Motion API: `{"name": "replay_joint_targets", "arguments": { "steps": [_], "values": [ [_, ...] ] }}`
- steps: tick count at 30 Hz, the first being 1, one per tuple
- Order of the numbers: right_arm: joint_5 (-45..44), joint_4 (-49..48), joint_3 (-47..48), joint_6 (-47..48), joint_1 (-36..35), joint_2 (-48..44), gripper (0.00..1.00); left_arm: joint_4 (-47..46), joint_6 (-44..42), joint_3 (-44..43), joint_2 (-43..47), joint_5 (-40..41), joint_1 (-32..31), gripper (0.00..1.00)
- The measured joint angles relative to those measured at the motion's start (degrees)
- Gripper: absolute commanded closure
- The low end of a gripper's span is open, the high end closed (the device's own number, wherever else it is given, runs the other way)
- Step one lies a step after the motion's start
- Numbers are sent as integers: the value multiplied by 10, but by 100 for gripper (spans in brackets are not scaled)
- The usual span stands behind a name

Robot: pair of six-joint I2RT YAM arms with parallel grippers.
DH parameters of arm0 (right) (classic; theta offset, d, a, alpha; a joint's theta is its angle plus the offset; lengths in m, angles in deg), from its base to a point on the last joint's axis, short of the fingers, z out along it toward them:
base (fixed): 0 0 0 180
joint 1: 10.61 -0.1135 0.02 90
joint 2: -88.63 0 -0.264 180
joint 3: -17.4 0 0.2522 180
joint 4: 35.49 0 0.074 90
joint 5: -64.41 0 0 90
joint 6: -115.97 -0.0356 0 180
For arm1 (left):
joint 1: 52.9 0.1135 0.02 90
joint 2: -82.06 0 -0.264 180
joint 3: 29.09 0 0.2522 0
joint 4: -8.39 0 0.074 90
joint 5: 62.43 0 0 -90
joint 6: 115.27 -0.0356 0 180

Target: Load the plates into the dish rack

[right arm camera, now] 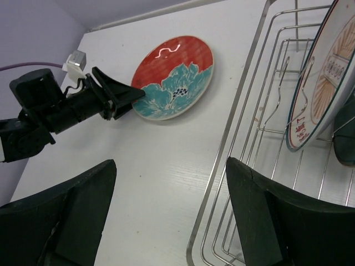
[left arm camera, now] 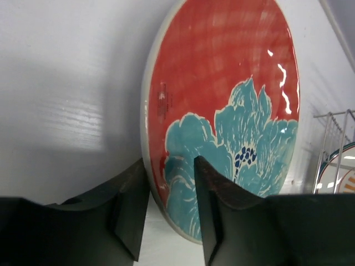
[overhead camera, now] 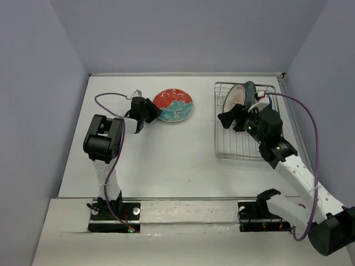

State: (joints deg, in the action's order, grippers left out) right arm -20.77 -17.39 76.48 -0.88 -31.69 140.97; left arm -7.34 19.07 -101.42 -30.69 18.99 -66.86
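Note:
The red plate with teal flowers (overhead camera: 173, 106) lies on the table at the back centre. My left gripper (overhead camera: 152, 111) is at its left rim. In the left wrist view the gripper (left arm camera: 169, 183) straddles the plate (left arm camera: 222, 100), one finger under the rim and one over the face, closing on it. The silver wire dish rack (overhead camera: 244, 145) stands at the right and holds the white plate with orange sunburst (overhead camera: 234, 97) and the dark teal plate (overhead camera: 249, 87) upright. My right gripper (overhead camera: 230, 118) is open and empty over the rack's left edge. The other plates are out of view.
The right wrist view shows the red plate (right arm camera: 173, 77), the left gripper (right arm camera: 125, 97), the rack's left rim (right arm camera: 244, 138), the sunburst plate (right arm camera: 321, 77) and the teal plate (right arm camera: 346, 133). Walls enclose the table. A purple cable loops from each arm.

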Motion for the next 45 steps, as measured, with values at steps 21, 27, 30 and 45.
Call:
{"name": "replay_joint_targets", "arguments": {
  "steps": [21,27,30,45],
  "values": [
    [139,-37,33,-14,-11,149,8,-204,117,230,123,-17,22,94],
    [168,-37,77,-10,-23,214,7,-197,118,336,239,-22,22,94],
    [174,-36,89,-8,-29,235,7,-171,117,373,326,-36,22,94],
    [215,-36,109,1,-45,302,13,-129,108,392,529,-150,22,94]
  ]
}}
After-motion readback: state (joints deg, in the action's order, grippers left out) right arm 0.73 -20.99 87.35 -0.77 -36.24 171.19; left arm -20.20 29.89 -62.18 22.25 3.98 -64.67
